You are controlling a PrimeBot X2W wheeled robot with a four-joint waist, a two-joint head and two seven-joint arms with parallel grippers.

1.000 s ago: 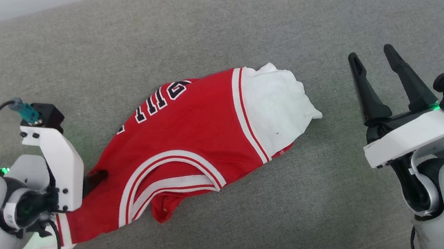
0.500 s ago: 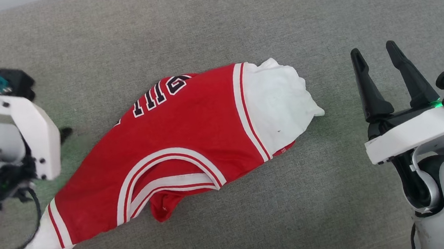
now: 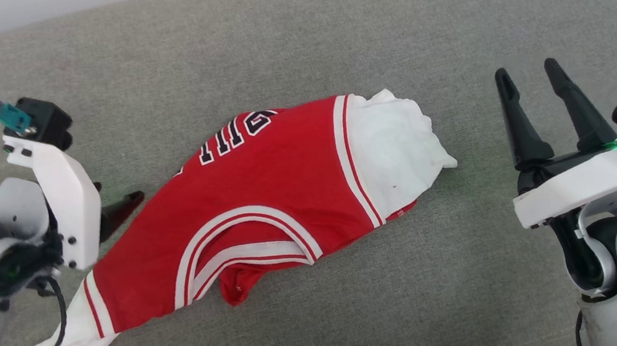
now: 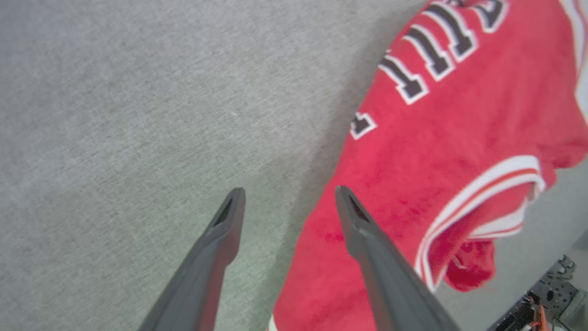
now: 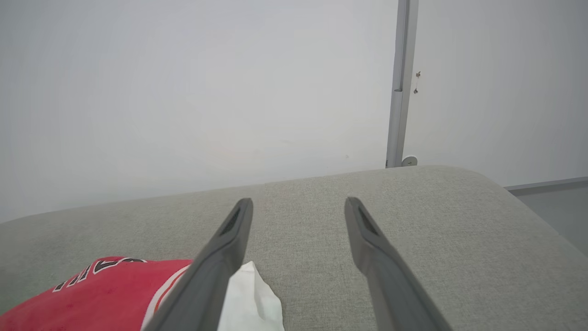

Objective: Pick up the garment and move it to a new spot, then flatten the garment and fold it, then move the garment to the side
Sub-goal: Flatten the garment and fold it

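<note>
The garment [image 3: 265,200] is a red jersey T-shirt with white sleeves and striped trim. It lies crumpled and slanted on the grey cushion [image 3: 328,33], one white sleeve at the upper right and one at the lower left. My left gripper [image 3: 117,207] hovers open and empty at the shirt's left edge. In the left wrist view the left gripper [image 4: 289,193] has one finger over the red garment [image 4: 441,151] and the other over bare cushion. My right gripper [image 3: 526,69] stands open and empty well right of the shirt. From the right wrist, the right gripper [image 5: 298,202] points past the garment [image 5: 105,294] toward the wall.
The grey cushion [image 5: 413,220] ends in a rounded far edge against a white wall [image 5: 183,92], where a thin metal post [image 5: 402,82] stands. Its right corner drops off to the floor [image 5: 560,202]. Bare cushion lies all around the shirt.
My left arm drew back to the left off the shirt's left end, uncovering the lower-left white sleeve, then came back a little toward its edge. The right arm stayed put.
</note>
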